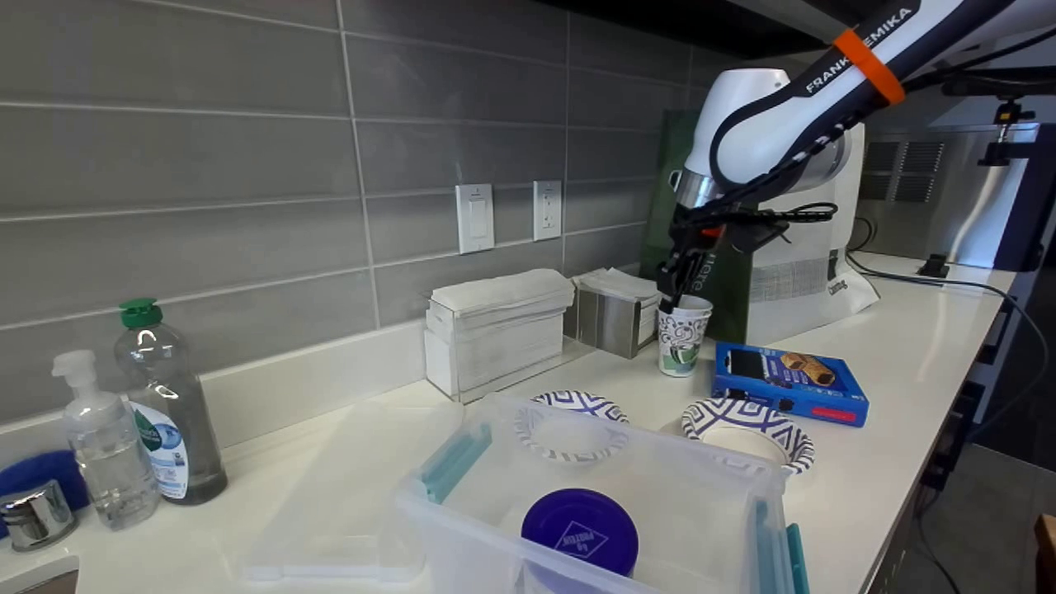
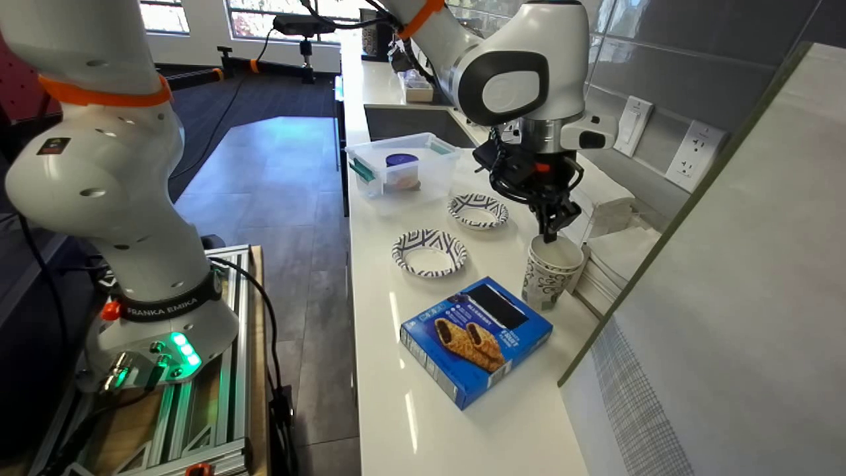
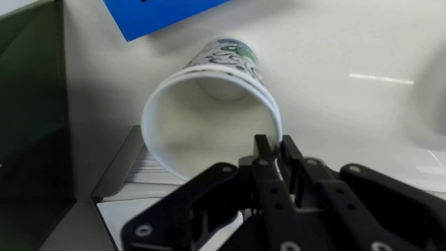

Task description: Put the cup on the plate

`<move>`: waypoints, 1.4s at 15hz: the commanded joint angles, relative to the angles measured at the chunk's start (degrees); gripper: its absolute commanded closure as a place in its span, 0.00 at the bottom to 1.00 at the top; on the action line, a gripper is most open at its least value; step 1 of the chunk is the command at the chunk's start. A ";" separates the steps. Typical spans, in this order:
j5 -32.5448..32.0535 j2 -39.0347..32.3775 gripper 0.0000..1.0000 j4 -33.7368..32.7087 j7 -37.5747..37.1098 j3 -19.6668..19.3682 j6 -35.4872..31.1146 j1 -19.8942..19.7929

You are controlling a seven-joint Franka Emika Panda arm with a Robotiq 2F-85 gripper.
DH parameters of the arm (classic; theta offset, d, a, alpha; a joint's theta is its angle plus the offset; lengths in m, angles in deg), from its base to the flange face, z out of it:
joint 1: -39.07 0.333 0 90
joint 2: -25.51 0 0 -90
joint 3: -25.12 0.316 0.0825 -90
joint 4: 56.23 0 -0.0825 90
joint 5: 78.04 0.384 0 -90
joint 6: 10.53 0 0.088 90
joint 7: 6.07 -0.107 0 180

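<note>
The white paper cup with grey swirl and green-blue print stands on the counter in both exterior views (image 1: 681,342) (image 2: 547,281). Its doubled rim suggests nested cups; its open mouth fills the middle of the wrist view (image 3: 209,118). My gripper (image 3: 274,139) straddles the rim from above, one finger inside, one outside, closed on the wall; it also shows in the exterior views (image 1: 670,304) (image 2: 550,237). Two white plates with dark-blue rim patterns lie on the counter, one nearer the blue box (image 1: 726,415) (image 2: 429,237), one farther (image 1: 582,402) (image 2: 478,199). I cannot tell which is meant.
A blue snack box (image 1: 788,384) (image 2: 476,340) lies beside the cup. A napkin holder (image 1: 606,318) and white napkin stack (image 1: 499,330) stand behind, with a green-and-white bag (image 1: 718,272) close by. A clear bin (image 1: 693,511) (image 2: 439,175) holds a blue-lidded jar (image 1: 580,532).
</note>
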 commanded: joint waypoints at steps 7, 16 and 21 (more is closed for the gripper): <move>-2.26 1.12 0.99 -1.35 -1.84 0.25 2.42 -0.54; -5.04 6.52 0.99 -1.08 -1.14 0.12 4.64 -0.88; -3.95 10.68 0.99 -0.30 -0.95 0.15 3.82 -1.12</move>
